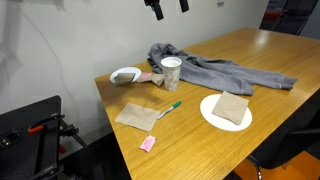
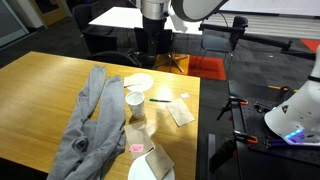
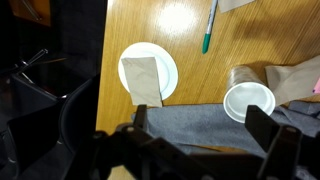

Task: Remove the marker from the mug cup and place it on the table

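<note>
Marker (image 1: 172, 107) lies on table (image 1: 270, 50) near mug cup (image 1: 171, 73).

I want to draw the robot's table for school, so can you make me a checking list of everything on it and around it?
Surface: table, light wood top.
Job's things: marker lies flat on the table, outside the mug cup; the cup stands upright and looks empty in the wrist view.
Clutter: grey cloth beside the cup; white plate; another plate carrying a brown napkin; second napkin; flat pink packets.
Grippers: gripper open, high above the table, holding nothing.
Cables: nothing seen clearly.
Surroundings: another table and chairs behind; tripod beside the table.
</note>
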Robot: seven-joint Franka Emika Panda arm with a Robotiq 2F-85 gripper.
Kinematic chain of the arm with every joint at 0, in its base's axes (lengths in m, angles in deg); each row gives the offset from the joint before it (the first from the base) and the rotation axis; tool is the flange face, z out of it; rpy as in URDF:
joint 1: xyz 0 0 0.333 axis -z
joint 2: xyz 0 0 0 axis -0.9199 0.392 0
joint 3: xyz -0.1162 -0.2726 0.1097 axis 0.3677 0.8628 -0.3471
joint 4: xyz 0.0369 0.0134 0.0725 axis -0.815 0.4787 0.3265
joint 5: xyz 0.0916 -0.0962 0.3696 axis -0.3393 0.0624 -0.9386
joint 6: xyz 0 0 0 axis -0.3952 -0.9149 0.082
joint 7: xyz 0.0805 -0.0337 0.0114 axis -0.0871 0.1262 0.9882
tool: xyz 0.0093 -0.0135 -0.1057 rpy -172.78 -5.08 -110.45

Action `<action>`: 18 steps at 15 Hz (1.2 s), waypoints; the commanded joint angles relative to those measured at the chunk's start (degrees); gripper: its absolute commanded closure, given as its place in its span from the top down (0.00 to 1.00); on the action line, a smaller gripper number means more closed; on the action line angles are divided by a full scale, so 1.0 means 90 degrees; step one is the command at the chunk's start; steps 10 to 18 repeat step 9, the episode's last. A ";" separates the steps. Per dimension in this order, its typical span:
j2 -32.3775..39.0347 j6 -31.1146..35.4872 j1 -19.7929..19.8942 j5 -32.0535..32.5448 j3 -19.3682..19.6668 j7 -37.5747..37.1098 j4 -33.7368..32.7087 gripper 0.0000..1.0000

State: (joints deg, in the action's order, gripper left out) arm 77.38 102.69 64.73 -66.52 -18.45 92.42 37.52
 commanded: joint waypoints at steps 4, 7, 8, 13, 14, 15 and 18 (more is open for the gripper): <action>-0.0491 0.0081 0.0014 0.0403 -0.0149 -0.0403 0.0414 1.00; -0.0636 0.0137 0.0015 0.0448 -0.0178 -0.0485 0.0580 1.00; -0.0642 0.0144 0.0016 0.0449 -0.0178 -0.0487 0.0595 1.00; -0.0642 0.0149 0.0015 0.0449 -0.0178 -0.0487 0.0602 1.00; -0.0642 0.0149 0.0015 0.0449 -0.0178 -0.0487 0.0602 1.00; -0.0642 0.0149 0.0015 0.0449 -0.0178 -0.0487 0.0602 1.00; -0.0642 0.0149 0.0015 0.0449 -0.0178 -0.0487 0.0602 1.00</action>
